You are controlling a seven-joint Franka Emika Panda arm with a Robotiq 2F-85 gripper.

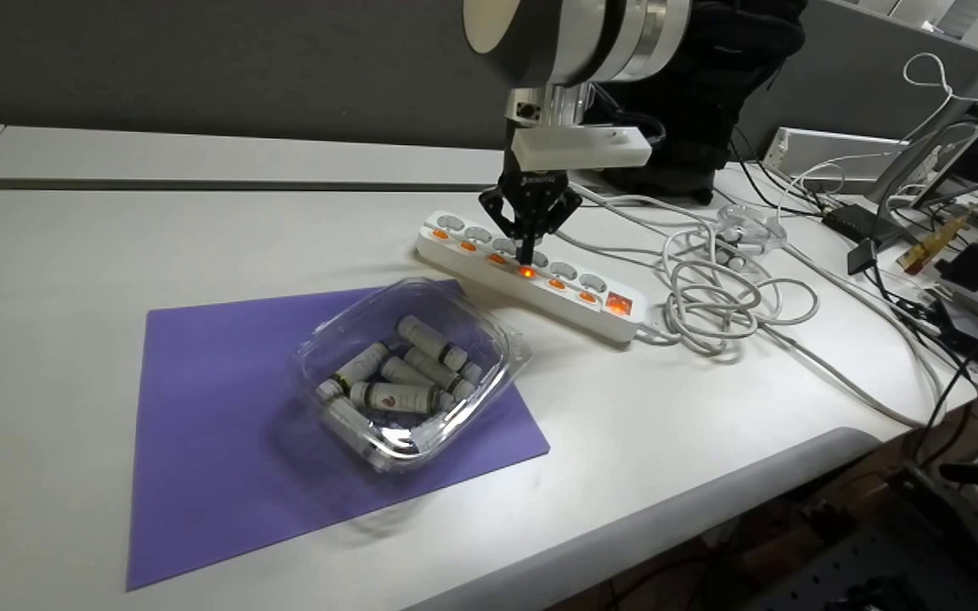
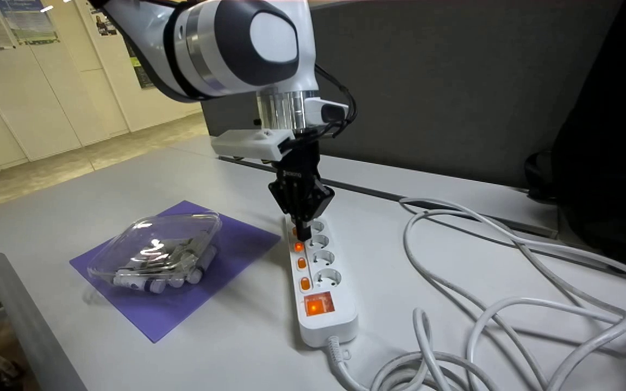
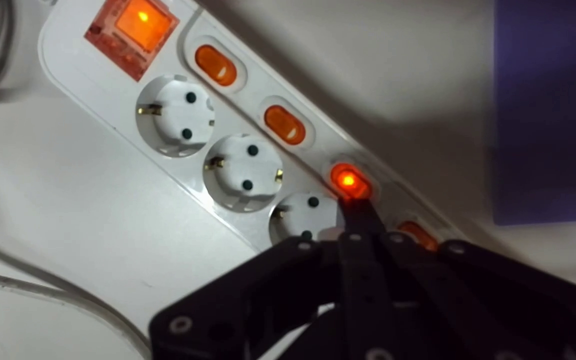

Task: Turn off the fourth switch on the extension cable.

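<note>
The extension cable [image 1: 531,293] lies on the table [image 1: 667,407], its fourth switch [image 3: 350,181], counted from the end away from the cord [image 2: 336,352], glowing. Right at that switch your tool [image 1: 526,253] stands pressed together, empty; contact isn't clear. Push straight down on whichever half stands higher until the light dies, without skidding onto the next switch [image 3: 285,125], then lift. The purple mat [image 1: 200,441] lies nearby.
</note>
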